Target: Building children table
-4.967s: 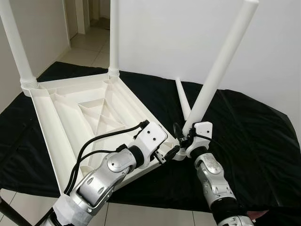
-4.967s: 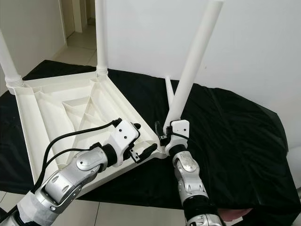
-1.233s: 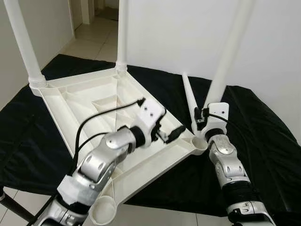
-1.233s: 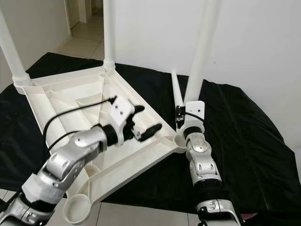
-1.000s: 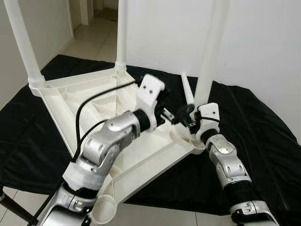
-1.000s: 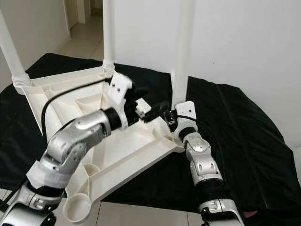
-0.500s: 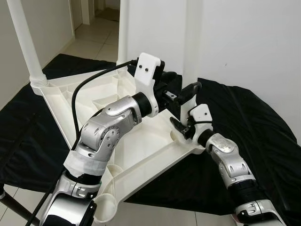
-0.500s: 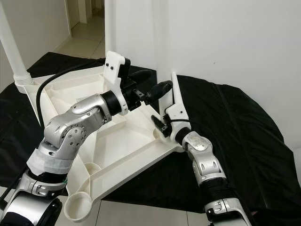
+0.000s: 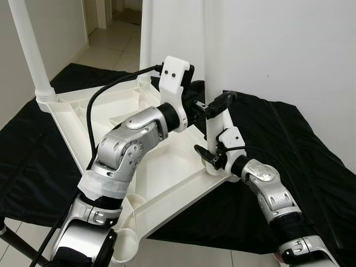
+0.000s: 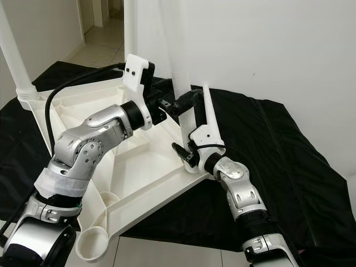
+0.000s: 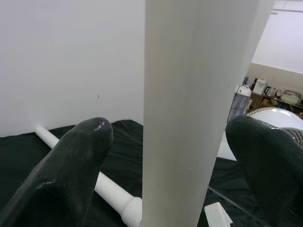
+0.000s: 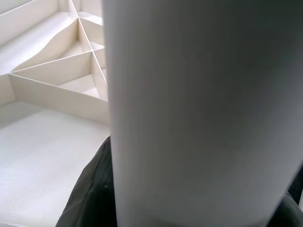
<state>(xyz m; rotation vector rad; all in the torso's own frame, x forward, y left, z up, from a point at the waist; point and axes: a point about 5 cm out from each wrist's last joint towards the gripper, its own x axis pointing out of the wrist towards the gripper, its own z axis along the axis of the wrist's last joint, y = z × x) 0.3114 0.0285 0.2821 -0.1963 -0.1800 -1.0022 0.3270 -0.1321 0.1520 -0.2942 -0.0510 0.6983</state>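
Two grippers meet at centre frame: your right gripper clenches the upright white plastic table leg low at the upturned white plastic tabletop; above it, your left gripper straddles it, fingers spread.

Black cloth over the work table, white wall, tiled hallway beyond.

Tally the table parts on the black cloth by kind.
Legs: 4 (left standing leg, back standing leg, held leg, loose leg lying down)
Upturned tabletop: 1
Total: 5
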